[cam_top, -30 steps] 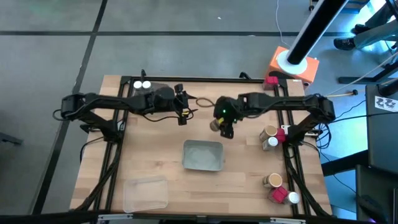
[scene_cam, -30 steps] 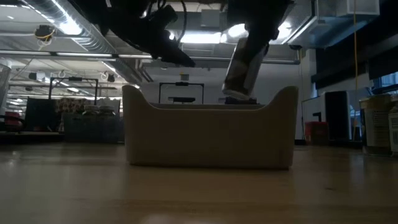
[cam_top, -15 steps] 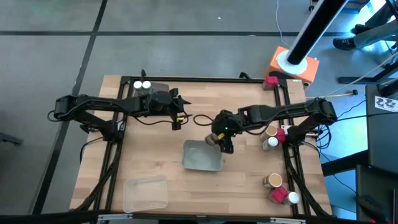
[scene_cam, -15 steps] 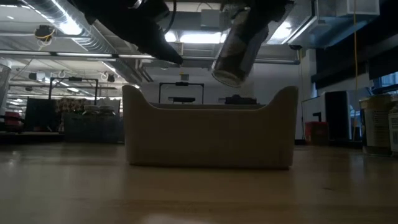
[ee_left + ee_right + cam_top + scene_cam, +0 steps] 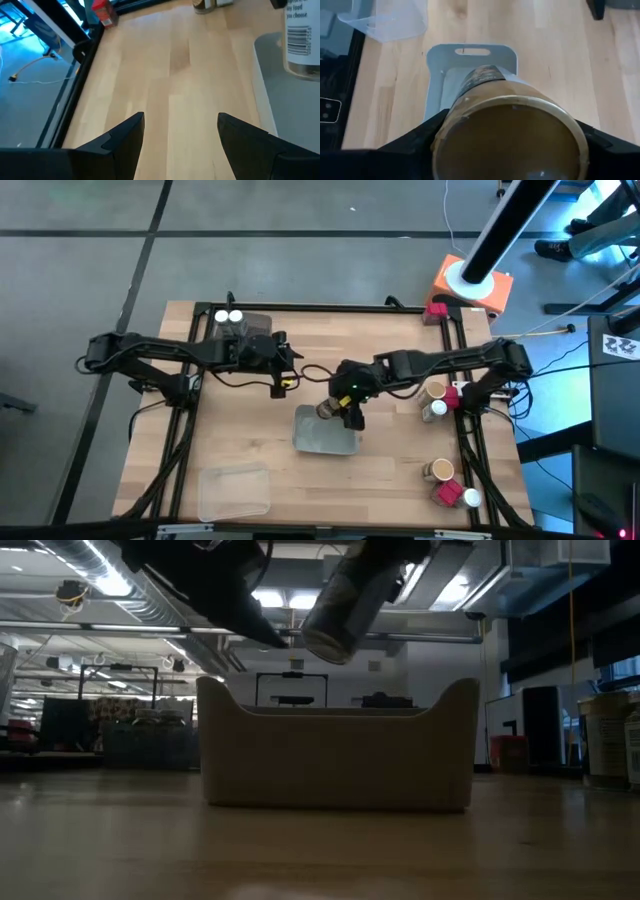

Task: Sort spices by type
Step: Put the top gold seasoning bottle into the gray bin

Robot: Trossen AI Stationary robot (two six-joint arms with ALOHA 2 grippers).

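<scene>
While carried tilted above the grey tray [image 5: 322,433] by the right gripper [image 5: 340,409], pinched around a tan-lidded jar [image 5: 327,410]: dark glass, printed label, not yet set down. Two white-capped jars [image 5: 228,317] already grouped at the far left corner. Clear tray [image 5: 234,491] holding nothing. More jars and red boxes [image 5: 447,495] waiting unsorted along the right edge. Left gripper [image 5: 176,131] spread, hovering nearby.

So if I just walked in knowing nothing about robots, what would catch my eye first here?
Probably the right gripper holding a tan-lidded spice jar tilted in the air above the grey tray at the table's middle. The left gripper hangs open over bare wood nearby. More spice containers cluster along the table's right edge.
</scene>
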